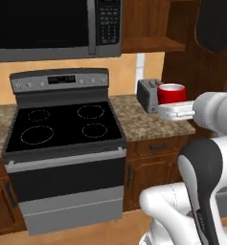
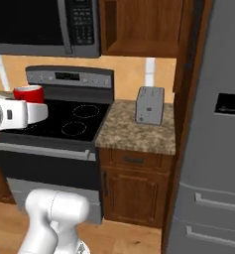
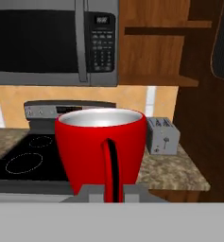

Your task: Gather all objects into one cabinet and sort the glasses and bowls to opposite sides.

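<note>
now | jaws closed on red cup (image 3: 100, 149) | held upright, above stove (image 1: 62, 124)

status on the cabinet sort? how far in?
Done: nothing visibly placed; the wooden cabinet shelf in sight is bare. In hand: the end effector is shut on a red cup, carried upright in front of the stove and toaster. Left: shelve this cup; the other cups and the bowl aren't visible here.

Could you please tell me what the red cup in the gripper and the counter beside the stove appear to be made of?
Red cup: glossy, evenly coloured, pale inside; probably glazed ceramic or plastic, but the render leaves that open. Counter: speckled brown and grey, which suggests granite or a stone-look laminate.
</note>
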{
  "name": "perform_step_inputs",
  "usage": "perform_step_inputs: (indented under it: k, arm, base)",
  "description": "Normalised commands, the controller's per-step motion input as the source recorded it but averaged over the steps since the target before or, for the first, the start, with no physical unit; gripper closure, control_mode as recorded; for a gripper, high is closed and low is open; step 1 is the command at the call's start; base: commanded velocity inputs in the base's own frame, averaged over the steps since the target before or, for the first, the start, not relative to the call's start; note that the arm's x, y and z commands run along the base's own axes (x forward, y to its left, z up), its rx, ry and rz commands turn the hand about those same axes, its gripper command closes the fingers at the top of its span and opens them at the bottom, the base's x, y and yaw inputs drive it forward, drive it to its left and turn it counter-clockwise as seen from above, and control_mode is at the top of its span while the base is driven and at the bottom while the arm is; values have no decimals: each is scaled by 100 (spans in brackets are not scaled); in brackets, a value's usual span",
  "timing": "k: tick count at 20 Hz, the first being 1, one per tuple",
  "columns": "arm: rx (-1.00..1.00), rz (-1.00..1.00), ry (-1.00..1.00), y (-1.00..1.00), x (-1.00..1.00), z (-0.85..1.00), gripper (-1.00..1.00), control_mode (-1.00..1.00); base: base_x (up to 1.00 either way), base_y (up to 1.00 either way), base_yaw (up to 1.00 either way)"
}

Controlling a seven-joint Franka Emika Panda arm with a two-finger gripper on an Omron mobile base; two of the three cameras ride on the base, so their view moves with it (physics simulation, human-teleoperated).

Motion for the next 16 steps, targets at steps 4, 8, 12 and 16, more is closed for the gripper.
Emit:
perform_step_inputs:
  k: [4, 8, 12, 16]
  arm:
    - [0, 0, 0, 0, 0, 0, 100, 100]
    - [0, 0, 0, 0, 0, 0, 100, 100]
    - [0, 0, 0, 0, 0, 0, 100, 100]
    - [0, 0, 0, 0, 0, 0, 100, 100]
  base:
    - [-79, 100, 60]
    - [-76, 96, 66]
    - [-52, 95, 70]
    - [-4, 28, 65]
